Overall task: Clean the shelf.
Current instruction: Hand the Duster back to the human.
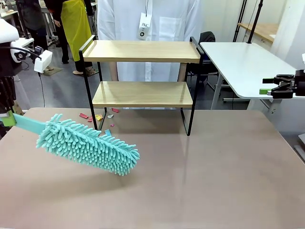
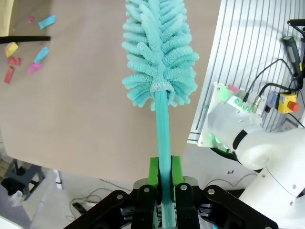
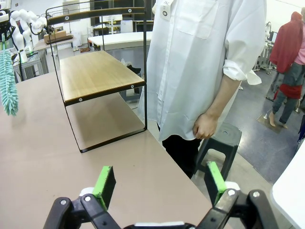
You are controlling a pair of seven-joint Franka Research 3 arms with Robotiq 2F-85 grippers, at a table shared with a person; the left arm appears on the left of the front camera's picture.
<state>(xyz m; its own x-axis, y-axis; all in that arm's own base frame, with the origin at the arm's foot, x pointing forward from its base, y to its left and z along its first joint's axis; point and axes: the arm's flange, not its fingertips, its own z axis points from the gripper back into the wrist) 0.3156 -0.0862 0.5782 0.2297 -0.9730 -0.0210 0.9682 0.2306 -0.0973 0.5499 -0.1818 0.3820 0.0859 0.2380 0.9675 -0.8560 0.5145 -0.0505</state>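
— How are the grippers seen?
— The left gripper (image 2: 162, 191) is clamped on the handle of a teal duster (image 1: 88, 143), held well above the table (image 1: 214, 167). The right gripper (image 3: 159, 183) is spread wide, with nothing between its pads.
— Where is the shelf (image 1: 143, 71) found?
— At the table's far side, before a person (image 3: 200, 57); coloured scraps (image 1: 97, 116) are scattered by its left legs.

The shelf (image 1: 143, 76) stands at the table's (image 1: 214, 167) far side, a duster (image 1: 88, 144) before its left leg.
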